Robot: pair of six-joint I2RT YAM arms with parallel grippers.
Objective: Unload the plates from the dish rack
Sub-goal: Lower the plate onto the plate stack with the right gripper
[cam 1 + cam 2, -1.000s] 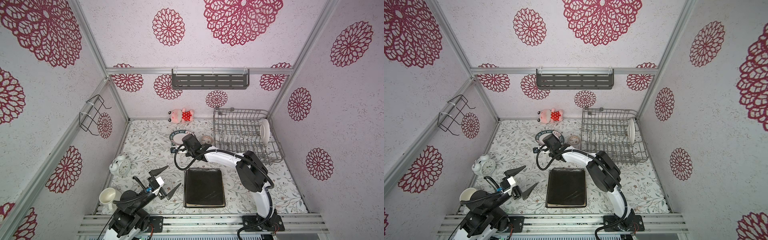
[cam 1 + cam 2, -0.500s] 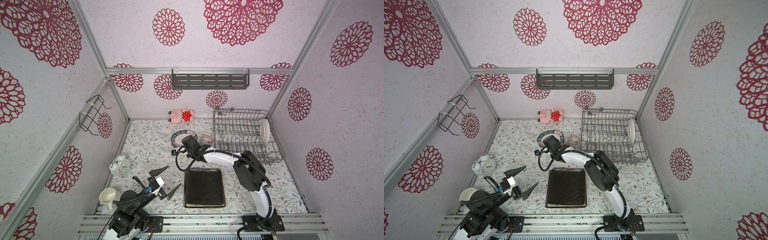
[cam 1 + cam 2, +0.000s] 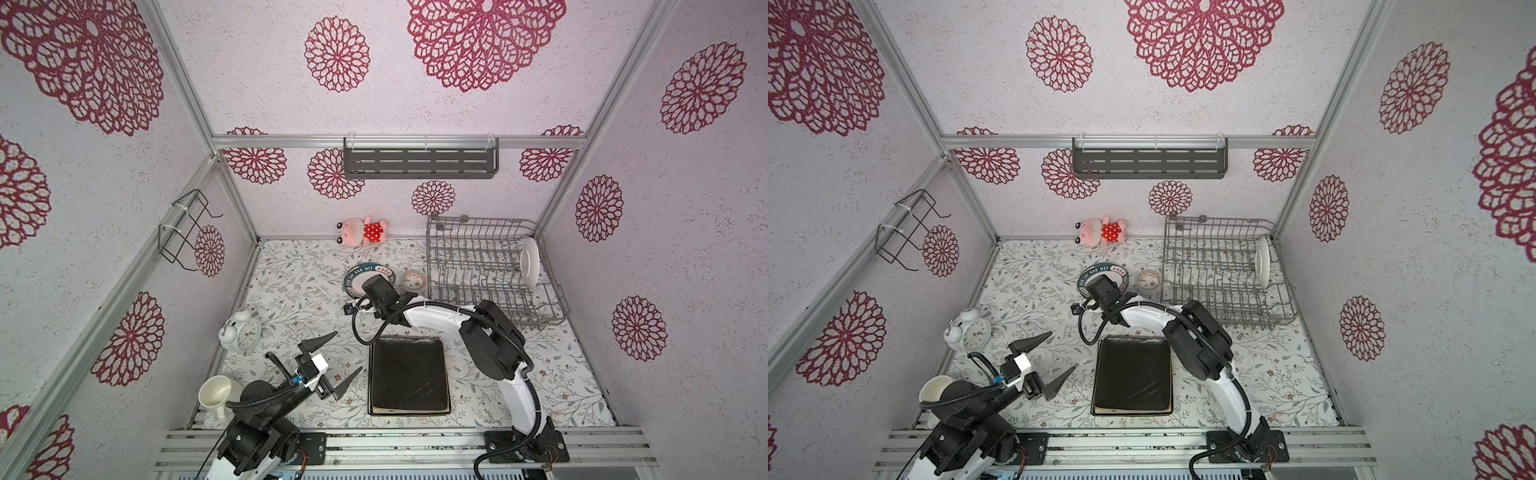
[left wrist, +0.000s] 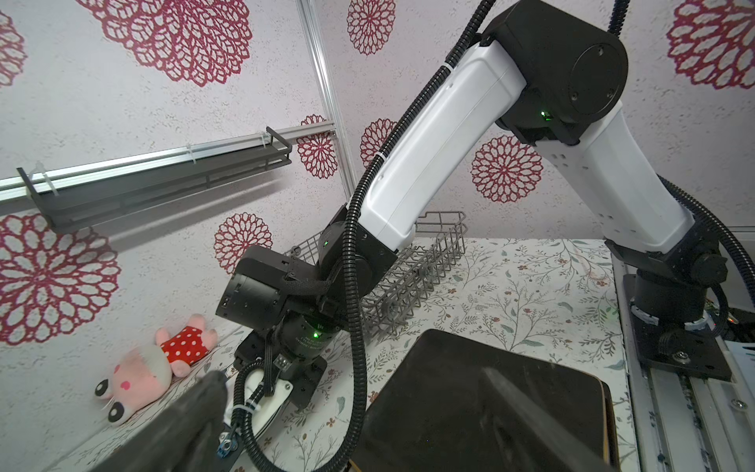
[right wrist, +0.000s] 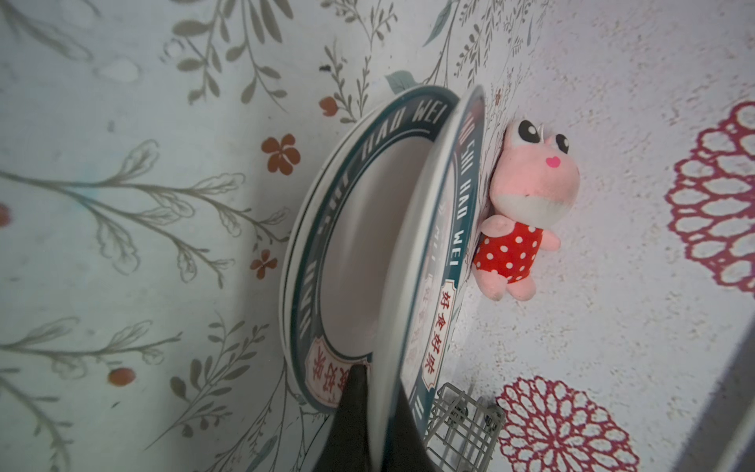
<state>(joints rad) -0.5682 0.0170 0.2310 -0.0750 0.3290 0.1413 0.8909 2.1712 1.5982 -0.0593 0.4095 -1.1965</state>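
Right gripper [image 5: 380, 388] edged down, clamping tilted plate [image 5: 412, 253] by rim, fingertips hidden in top views; left gripper [image 3: 347, 350] spread wide.

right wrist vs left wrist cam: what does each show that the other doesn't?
Right wrist only: the right gripper, jaws shut on the rim of a round plate, which is tilted over matching plates lying flat. Left wrist only: the right arm, black square plate, wall shelf. Both: toy, rack, floral table.
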